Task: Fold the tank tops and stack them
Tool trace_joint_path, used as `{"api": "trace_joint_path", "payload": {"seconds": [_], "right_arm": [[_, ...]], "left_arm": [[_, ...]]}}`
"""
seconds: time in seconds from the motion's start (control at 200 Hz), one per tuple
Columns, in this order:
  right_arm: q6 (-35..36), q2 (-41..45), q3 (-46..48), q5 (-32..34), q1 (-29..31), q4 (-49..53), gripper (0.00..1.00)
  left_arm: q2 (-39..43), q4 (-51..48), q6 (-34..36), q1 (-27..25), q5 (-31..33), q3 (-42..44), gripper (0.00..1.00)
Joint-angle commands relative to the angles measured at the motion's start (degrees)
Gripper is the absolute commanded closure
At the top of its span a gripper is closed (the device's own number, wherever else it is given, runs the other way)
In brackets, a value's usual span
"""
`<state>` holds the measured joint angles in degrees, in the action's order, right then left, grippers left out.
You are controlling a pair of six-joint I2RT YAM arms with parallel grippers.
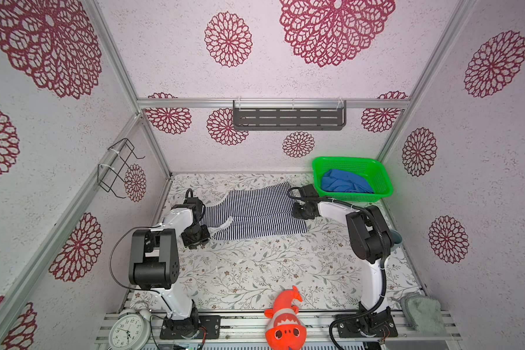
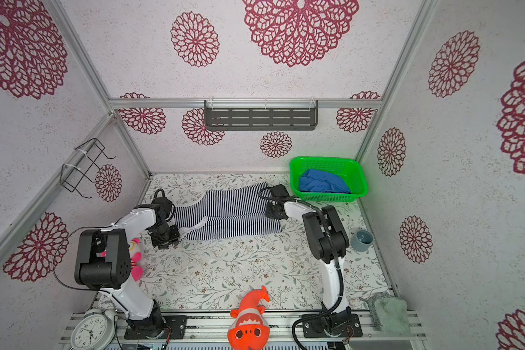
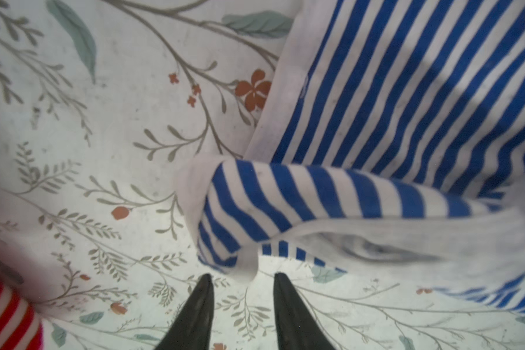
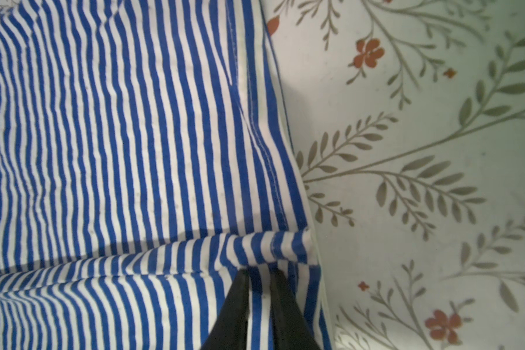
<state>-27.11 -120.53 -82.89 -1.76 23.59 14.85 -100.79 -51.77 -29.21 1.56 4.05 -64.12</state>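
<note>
Striped tank top [image 1: 255, 212] cloth is not yet pinched by the right pincer [image 4: 260, 270]: a raised fold at the hem corner is seen just ahead of its two black fingers, which are part open. The left pincer [image 3: 243, 275] is held with a clear gap between its tips and nothing is gripped. A rolled, white-edged strap end of the same garment lies just ahead of those tips; whether it is touched cannot be told.

Between the two pincers the garment is spread flat on the table [image 1: 255, 272], with the edge of a layer running across its middle. The table is covered by a pale sheet printed with grey-green sprigs and small rust flowers. White textured walls with dark red rosettes, framed in aluminium rails, enclose it.

Just behind the right pincer, against the back wall, a green basket [image 1: 361, 198] is set, and the blue tank top [image 1: 343, 181] lies crumpled in it.

In both top views the left pincer's tips are hidden under its own wrist. A blue-grey cup [image 2: 362, 239] is seen beside the right arm in a top view. A pink doll [image 2: 135, 257] is half covered by the left arm. A red-and-white striped thing [image 3: 6, 312] is cut off by the left wrist view's edge and cannot be identified; the strap there is blurred.
</note>
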Motion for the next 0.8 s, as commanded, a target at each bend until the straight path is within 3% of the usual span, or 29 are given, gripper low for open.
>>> {"api": "trace_joint_path", "payload": {"seconds": [0.0, 0.265, 0.535, 0.796], "right_arm": [[-0.65, -1.36, 2.14, 2.55, -1.18, 4.92, 0.82], [-0.57, -2.25, 1.44, 2.12, -1.13, 5.33, 0.82], [-0.23, -2.43, 0.8, 2.7, -1.18, 5.8, 0.82], [-0.13, -3.09, 0.73, 3.6, -1.26, 5.81, 0.85]], "left_arm": [[-1.24, 1.87, 0.27, 0.35, 0.91, -1.87, 0.72], [-0.39, 0.83, 1.08, 0.72, 2.16, -1.89, 0.94], [3.68, -1.4, 2.41, 2.65, 2.69, -5.08, 1.0], [6.01, 3.66, 2.71, 9.47, -6.62, -7.56, 1.0]]}}
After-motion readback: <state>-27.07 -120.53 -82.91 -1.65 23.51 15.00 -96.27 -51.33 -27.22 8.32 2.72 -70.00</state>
